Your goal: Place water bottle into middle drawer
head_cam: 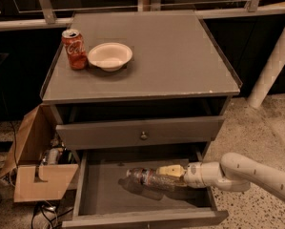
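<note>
Down in the lower middle of the frame we've got the gripper (165,174) coming in from the right, clamped on the water bottle (148,178). The bottle's lying sideways, cap pointing left, just over the floor of the pulled-out middle drawer (101,192), and we can see its shadow underneath. The drawer with the knob (143,135) above it sits slightly open. Up top left, a red soda can (74,49) stands right beside a white bowl (109,56). A cardboard box (37,178) sits at lower left.
</note>
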Robot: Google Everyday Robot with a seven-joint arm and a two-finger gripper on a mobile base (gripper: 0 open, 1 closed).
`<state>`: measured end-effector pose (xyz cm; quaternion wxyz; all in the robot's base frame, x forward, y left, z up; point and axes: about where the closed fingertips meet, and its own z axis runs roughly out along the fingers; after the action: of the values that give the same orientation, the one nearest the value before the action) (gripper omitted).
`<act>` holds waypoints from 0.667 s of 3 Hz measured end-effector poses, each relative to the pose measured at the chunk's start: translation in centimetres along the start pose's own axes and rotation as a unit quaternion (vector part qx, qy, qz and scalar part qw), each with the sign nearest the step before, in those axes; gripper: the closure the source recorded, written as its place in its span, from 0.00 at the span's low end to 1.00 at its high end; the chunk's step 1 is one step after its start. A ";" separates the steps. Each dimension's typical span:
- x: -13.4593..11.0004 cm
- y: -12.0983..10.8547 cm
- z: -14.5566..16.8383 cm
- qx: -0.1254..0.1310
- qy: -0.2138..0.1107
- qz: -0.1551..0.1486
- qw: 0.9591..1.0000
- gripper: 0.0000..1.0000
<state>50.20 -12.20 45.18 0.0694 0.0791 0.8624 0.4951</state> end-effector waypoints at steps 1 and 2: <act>-1.4 0.1 0.6 0.008 -0.001 -0.009 1.000 1.00; -2.0 -0.2 1.2 0.033 0.000 -0.019 0.999 1.00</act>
<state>52.40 -11.75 44.46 0.0764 0.0651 0.8794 0.4653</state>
